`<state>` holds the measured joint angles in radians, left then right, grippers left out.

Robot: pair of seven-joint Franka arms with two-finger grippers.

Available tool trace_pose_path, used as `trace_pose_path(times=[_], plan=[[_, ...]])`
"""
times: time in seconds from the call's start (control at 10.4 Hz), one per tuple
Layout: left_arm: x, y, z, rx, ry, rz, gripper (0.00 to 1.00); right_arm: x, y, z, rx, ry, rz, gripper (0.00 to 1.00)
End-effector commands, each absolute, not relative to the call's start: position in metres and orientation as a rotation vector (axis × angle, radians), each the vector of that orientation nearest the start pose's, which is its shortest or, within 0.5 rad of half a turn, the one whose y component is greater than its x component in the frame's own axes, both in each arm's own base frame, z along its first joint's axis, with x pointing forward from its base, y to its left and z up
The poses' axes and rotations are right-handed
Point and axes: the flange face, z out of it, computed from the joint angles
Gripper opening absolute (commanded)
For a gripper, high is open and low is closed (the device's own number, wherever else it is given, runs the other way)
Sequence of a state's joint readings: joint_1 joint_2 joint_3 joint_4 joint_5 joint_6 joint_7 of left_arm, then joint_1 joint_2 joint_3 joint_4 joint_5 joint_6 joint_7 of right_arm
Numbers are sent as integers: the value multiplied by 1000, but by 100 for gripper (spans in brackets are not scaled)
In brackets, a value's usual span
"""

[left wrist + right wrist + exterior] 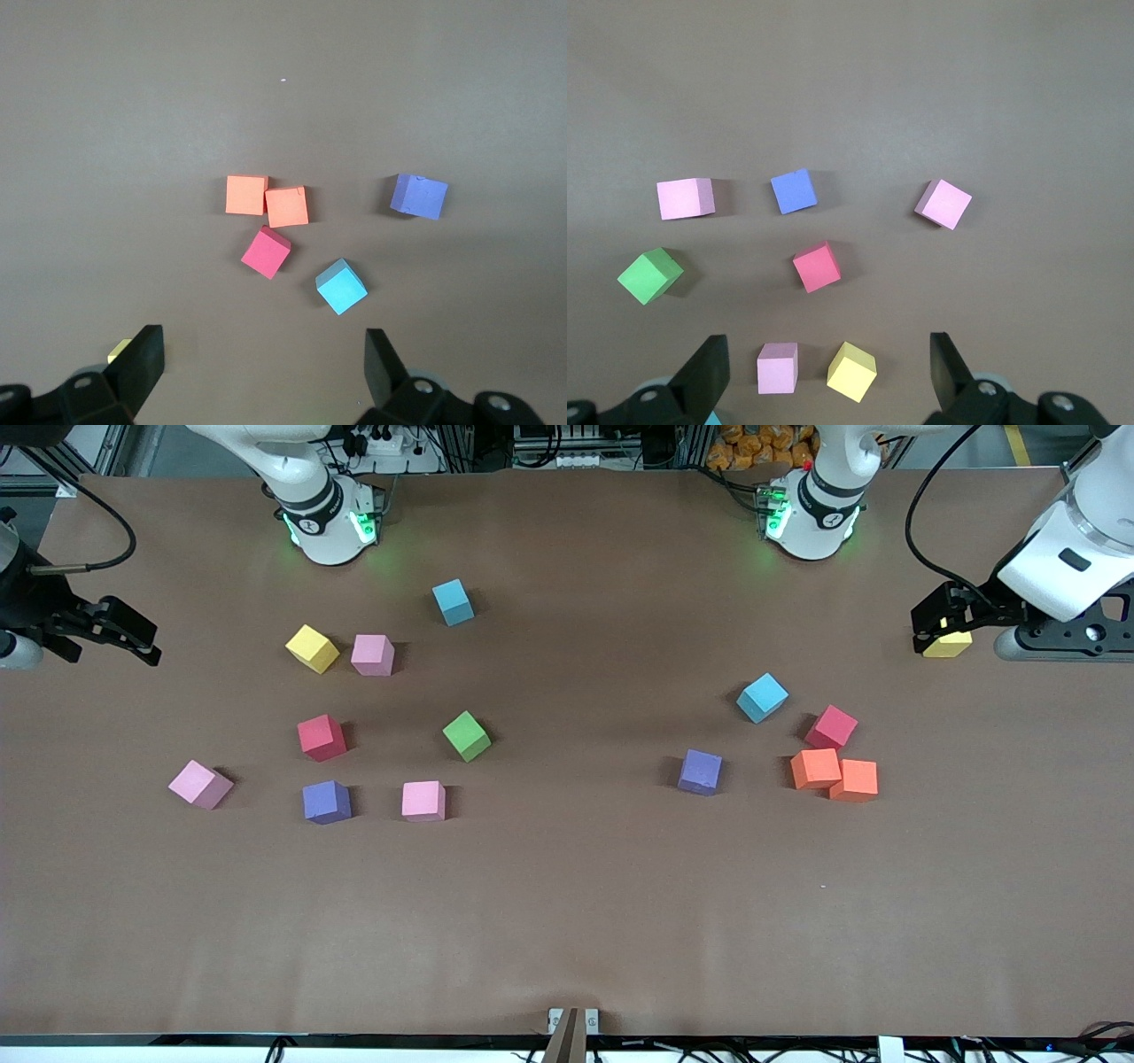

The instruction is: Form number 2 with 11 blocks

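The blocks lie loose in two groups, and no number 2 shows. Toward the right arm's end lie a light blue block [453,601], a yellow one [312,648], three pink ones [372,654] [201,784] [423,800], then red [321,737], green [466,735] and purple [326,802]. Toward the left arm's end lie light blue [762,697], red [831,727], purple [700,771] and two touching orange blocks [815,768] [855,779]. My left gripper [941,631] [264,359] is open and empty beside another yellow block [947,645]. My right gripper [146,642] [828,354] is open and empty.
The brown table [567,921] has a wide bare strip along the edge nearest the front camera and a bare middle between the two groups. Both arm bases [328,518] [811,514] stand at the table's edge farthest from the camera.
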<state>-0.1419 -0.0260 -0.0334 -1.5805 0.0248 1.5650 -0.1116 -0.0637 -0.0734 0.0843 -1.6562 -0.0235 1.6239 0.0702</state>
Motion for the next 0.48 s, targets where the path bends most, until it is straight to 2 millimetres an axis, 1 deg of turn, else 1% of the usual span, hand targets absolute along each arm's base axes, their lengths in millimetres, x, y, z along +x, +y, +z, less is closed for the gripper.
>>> trace_pose_path(times=[0.0, 0.19, 0.39], plan=[[532, -88, 639, -3092, 129, -29, 100, 539, 11, 633, -3163, 104, -63, 100], [536, -90, 631, -3089, 132, -8, 100, 539, 12, 633, -3163, 99, -63, 100], [558, -107, 600, -3088, 158, -2, 100, 539, 20, 636, -3162, 77, -72, 100]])
